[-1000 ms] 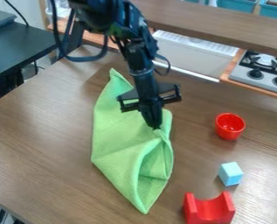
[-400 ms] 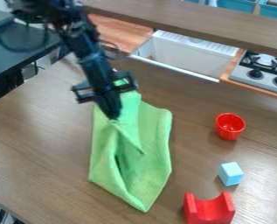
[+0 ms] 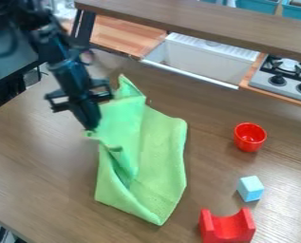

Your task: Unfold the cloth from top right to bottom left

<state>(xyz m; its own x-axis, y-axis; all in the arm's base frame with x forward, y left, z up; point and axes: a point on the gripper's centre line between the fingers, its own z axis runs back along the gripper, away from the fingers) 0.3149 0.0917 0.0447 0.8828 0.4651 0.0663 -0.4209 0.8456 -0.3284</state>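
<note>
"Camera view: where's the cloth (image 3: 162, 156)?"
"On the tabletop (image 3: 38, 166), rumpled, partly folded over itself, in view left of the cup (image 3: 249, 137)."
"And the end effector (image 3: 89, 128)?"
"Clamped on the cloth, at its left edge in view."

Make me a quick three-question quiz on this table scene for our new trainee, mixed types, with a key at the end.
1. True or false: the cube sits between the cup and the red block.

2. Multiple choice: what is the pincer gripping?
A) the cup
B) the cloth
C) the cube

3. Short answer: is the cloth spread fully flat on the table?

Key: 1, true; 2, B; 3, no, it has folds.
</note>
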